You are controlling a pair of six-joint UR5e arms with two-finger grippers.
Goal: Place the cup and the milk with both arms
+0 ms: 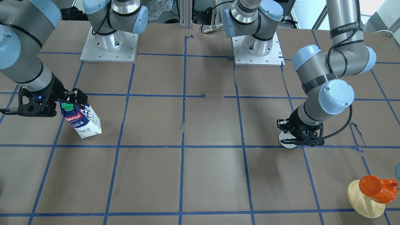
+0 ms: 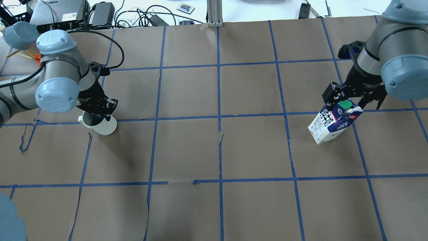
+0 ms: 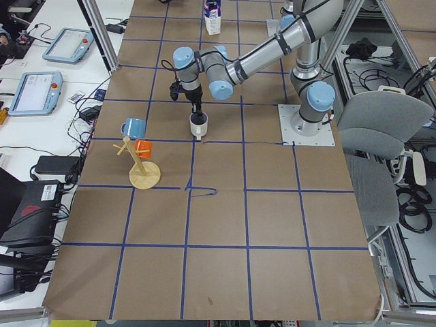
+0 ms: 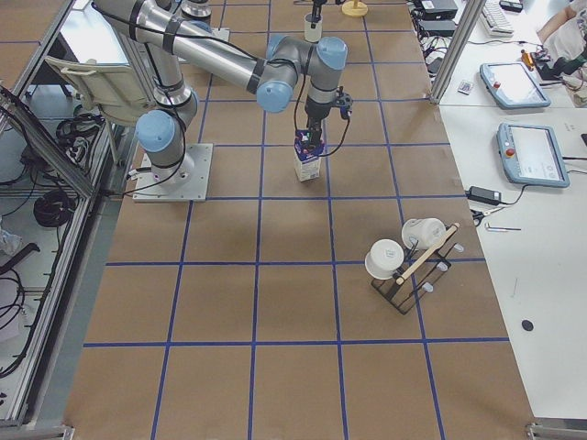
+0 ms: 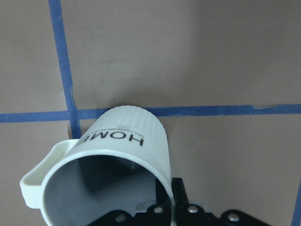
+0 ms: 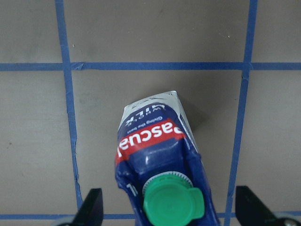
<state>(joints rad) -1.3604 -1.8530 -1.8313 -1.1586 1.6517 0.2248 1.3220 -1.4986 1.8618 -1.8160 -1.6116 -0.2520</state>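
The white "HOME" cup (image 5: 127, 136) stands on the brown table by a blue tape line; it also shows in the overhead view (image 2: 106, 127) and the front view (image 1: 287, 142). My left gripper (image 2: 97, 112) is shut on its rim, one finger (image 5: 175, 188) outside the wall. The blue-and-white milk carton (image 6: 150, 136) with a green cap stands on the table at the other side (image 2: 329, 125) (image 1: 82, 120). My right gripper (image 6: 169, 207) is open, its fingers wide apart on either side of the carton's top, not touching it.
A wooden stand (image 1: 364, 200) carrying an orange cup (image 1: 375, 187) sits near the table's corner on my left side, with a blue cup (image 3: 133, 127) on it. A black rack (image 4: 404, 275) with white cups stands on my right side. Both arm bases (image 1: 109, 47) are bolted at the back.
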